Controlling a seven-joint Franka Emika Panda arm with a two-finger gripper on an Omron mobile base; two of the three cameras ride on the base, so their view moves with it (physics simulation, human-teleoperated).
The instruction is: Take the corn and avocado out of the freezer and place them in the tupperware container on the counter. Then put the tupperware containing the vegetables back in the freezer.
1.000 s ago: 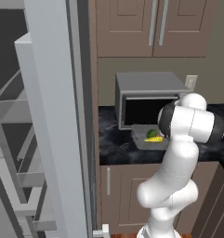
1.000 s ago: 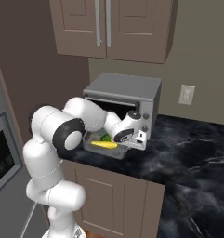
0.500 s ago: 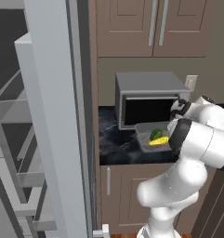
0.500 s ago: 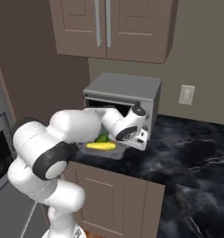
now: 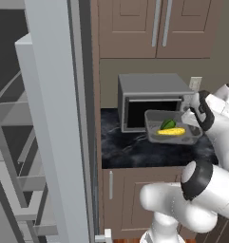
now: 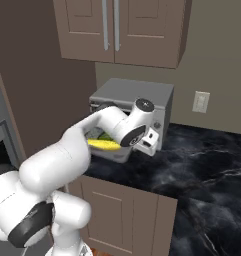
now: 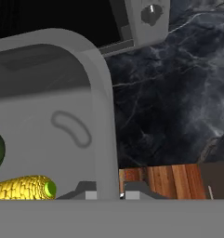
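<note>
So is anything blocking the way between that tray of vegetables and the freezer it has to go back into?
The open freezer door stands between them. The claw is shut on the rim of the tupperware container, lifted above the counter with the corn and avocado inside. The freezer stands open to its left.

The white arm [image 6: 92, 135] reaches over the counter [image 6: 207, 165]; the corn [image 6: 104, 145] lies beneath it, before the microwave [image 6: 134, 100].
</note>
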